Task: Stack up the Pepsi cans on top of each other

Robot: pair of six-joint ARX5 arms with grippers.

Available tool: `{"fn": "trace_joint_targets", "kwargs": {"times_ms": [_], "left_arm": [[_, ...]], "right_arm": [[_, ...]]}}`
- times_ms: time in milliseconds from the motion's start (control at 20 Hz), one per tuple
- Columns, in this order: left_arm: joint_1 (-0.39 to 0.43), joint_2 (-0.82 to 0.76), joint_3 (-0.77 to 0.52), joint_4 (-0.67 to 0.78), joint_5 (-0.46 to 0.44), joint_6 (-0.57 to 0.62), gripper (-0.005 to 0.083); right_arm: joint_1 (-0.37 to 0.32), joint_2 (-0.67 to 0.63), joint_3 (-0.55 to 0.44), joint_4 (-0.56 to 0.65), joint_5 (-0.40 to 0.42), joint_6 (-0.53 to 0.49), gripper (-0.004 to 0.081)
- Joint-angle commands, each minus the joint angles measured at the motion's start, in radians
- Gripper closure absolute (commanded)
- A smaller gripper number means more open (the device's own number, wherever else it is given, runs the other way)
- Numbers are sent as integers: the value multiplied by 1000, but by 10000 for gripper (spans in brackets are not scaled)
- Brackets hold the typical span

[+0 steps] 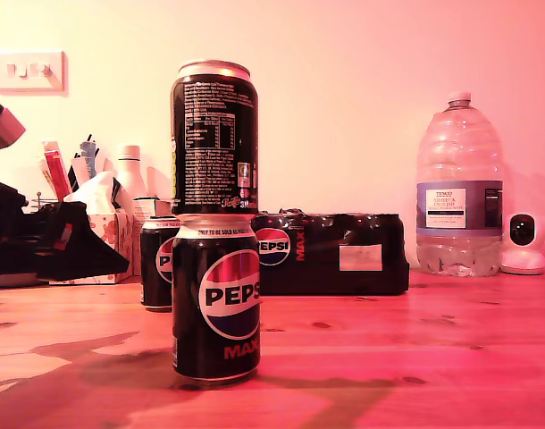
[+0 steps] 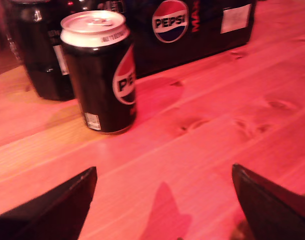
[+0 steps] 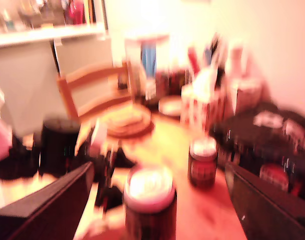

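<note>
Three small black cans are on a big wooden table [image 1: 451,357], and two of them make a stack. The biggest thing on the table is the wide black pack [image 1: 335,253] wrapped in shiny plastic, lying near the wall. Next to it, toward the exterior view's right, stands a tall clear water bottle [image 1: 458,188]. The bottom can [image 1: 216,299] stands close to the camera with its round logo facing out. The top can [image 1: 213,138] sits upright on it, turned so its white writing shows. The third can [image 1: 156,264] stands on the table just behind the stack, toward the exterior view's left. My first gripper [image 2: 162,200] hangs low over the bare table near a lone can, its fingers [image 2: 57,210] spread wide and holding nothing. My second gripper [image 3: 157,200] is above the stack, looking down on a silver can top. Its fingers [image 3: 52,200] are wide open too, and empty. That picture is very blurry.
</note>
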Motion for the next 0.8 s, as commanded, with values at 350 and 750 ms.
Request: {"fn": "trace_joint_targets", "kwargs": {"times_ms": [350,750], "left_arm": [[-6,99,177,-2,5,6,-11],[10,380,452,-5,36,5,-11]], "right_arm": [[2,-14,3,-72,6,-3,8],[2,-14,3,-74,8,-11,9]]}}
